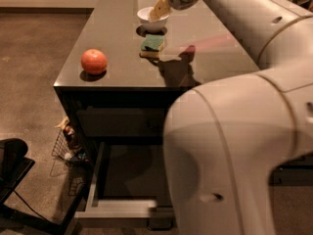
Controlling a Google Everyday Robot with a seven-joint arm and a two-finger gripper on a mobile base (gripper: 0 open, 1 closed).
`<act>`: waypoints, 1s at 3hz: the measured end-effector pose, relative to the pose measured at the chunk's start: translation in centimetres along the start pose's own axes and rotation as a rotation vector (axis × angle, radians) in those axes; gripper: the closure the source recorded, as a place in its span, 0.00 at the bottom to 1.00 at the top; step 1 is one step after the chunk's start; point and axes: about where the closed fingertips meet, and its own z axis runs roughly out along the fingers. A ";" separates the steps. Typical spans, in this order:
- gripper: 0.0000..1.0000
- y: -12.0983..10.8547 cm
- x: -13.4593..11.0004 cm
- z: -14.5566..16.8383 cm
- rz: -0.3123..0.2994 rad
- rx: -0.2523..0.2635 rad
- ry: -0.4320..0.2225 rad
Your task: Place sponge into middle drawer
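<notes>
The sponge (153,45), green on top over yellow, lies on the dark counter (117,43) just in front of a white bowl (152,17). My gripper (160,8) hangs over the bowl, a little behind and above the sponge, not touching it. The middle drawer (96,179) is pulled out below the counter, with pale grey sides and a dark floor. My arm's large pale body hides the drawer's right half.
An orange-red round fruit (94,61) sits near the counter's front left corner. A closed dark drawer front (117,123) lies above the open drawer. A wire basket (67,143) with small items stands on the floor at the left, beside a black object (12,156).
</notes>
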 end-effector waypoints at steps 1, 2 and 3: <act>0.00 -0.3 1.1 0.3 0.138 0.032 0.124; 0.00 0.6 1.8 0.1 0.259 0.093 0.261; 0.00 1.6 2.1 0.0 0.306 0.104 0.315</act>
